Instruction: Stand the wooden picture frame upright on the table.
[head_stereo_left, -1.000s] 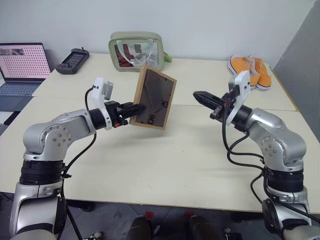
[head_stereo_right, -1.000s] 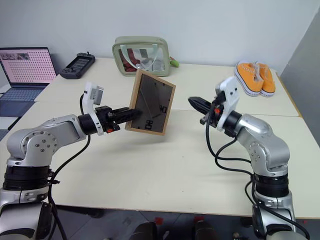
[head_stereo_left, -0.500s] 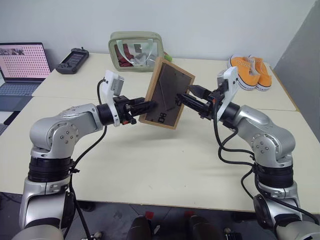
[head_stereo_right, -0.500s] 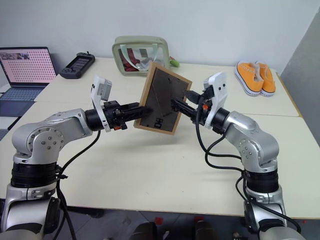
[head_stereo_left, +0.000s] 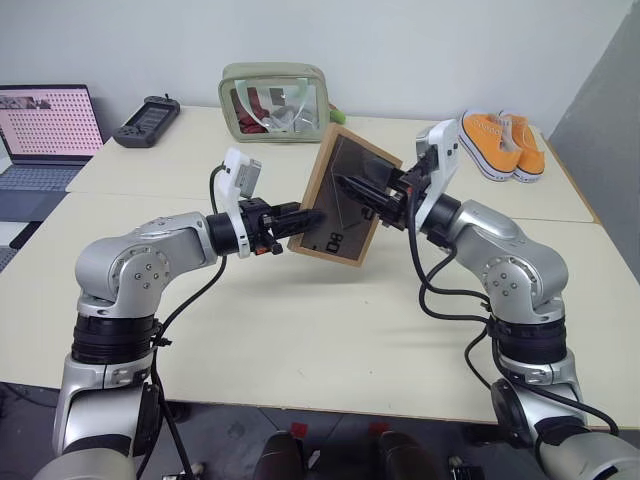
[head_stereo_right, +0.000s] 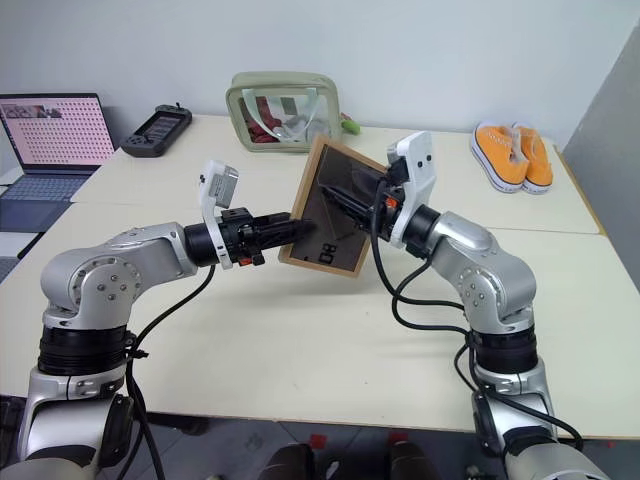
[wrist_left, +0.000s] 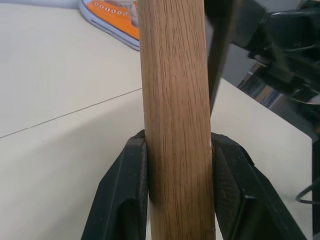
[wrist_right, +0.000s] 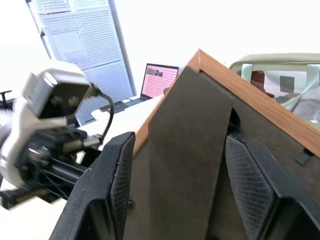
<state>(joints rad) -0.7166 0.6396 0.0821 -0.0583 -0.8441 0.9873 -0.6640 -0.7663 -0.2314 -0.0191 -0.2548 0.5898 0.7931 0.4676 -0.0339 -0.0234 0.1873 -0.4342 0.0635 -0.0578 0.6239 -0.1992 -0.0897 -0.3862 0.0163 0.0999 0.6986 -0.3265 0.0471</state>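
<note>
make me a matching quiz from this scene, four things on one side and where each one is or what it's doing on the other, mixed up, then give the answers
1. wooden picture frame
2. orange shoes
3. laptop
4. right tool

A. far right of the table
B. open, fingers either side of the frame's back stand
C. held off the table by the left tool
D. far left, screen lit

Pairs: 1-C, 2-A, 3-D, 4-B

Plain white wall (head_stereo_left: 400, 40) behind. Grey panel (head_stereo_left: 605, 130) at right edge. Open laptop (head_stereo_left: 45, 135) at far left, black handheld controller (head_stereo_left: 145, 120) beside it. Green transparent pouch (head_stereo_left: 272, 100) centre rear. Orange shoes (head_stereo_left: 505, 140) rear right. Even lighting.
</note>
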